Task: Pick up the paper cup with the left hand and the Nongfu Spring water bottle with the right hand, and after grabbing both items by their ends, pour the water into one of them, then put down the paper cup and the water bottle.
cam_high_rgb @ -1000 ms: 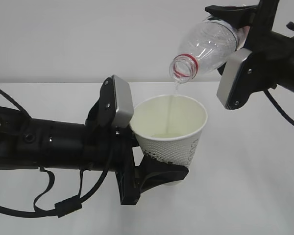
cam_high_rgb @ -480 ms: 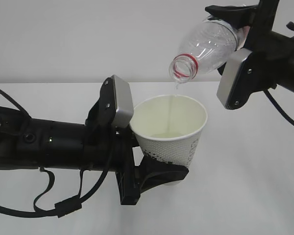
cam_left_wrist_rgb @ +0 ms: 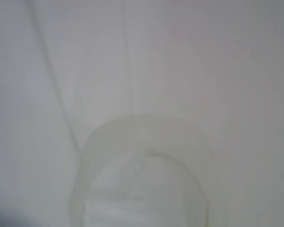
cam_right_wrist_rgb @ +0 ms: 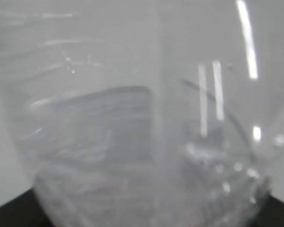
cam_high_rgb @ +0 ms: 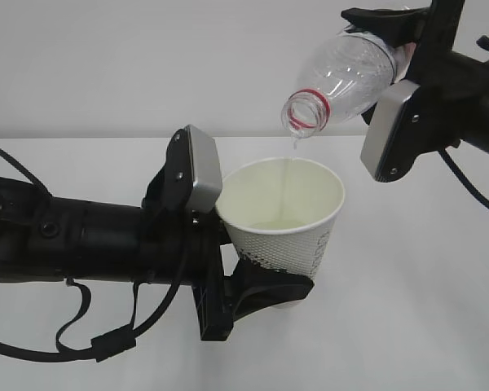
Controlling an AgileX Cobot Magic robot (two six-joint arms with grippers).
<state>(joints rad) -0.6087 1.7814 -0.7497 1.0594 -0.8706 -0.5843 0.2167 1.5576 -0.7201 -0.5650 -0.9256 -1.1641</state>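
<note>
Mid-pour over a white table [cam_high_rgb: 440,326]: nearest the camera, the left hand [cam_high_rgb: 265,289] reaches in from the left and clamps the paper cup [cam_high_rgb: 284,228] low on its body, near the base, holding it upright and clear of the tabletop. Inside the cup a pale pool sits at the bottom, fed by a thin stream of the water [cam_high_rgb: 285,183] falling from above. Behind and higher, the right hand [cam_high_rgb: 399,49] grips the Nongfu Spring water bottle [cam_high_rgb: 342,77] at its far end, tipped steeply so the open, red-ringed mouth hangs just above the cup's rim without touching it. The bottle's visible neck and shoulder look nearly drained, with only a trickle leaving it. Both wrist cameras are filled by blurred close views of the cup and the clear ribbed plastic. By this reading, the two pickups are complete and the pour is close to finished; what remains is righting the bottle and setting both items back down.
</note>
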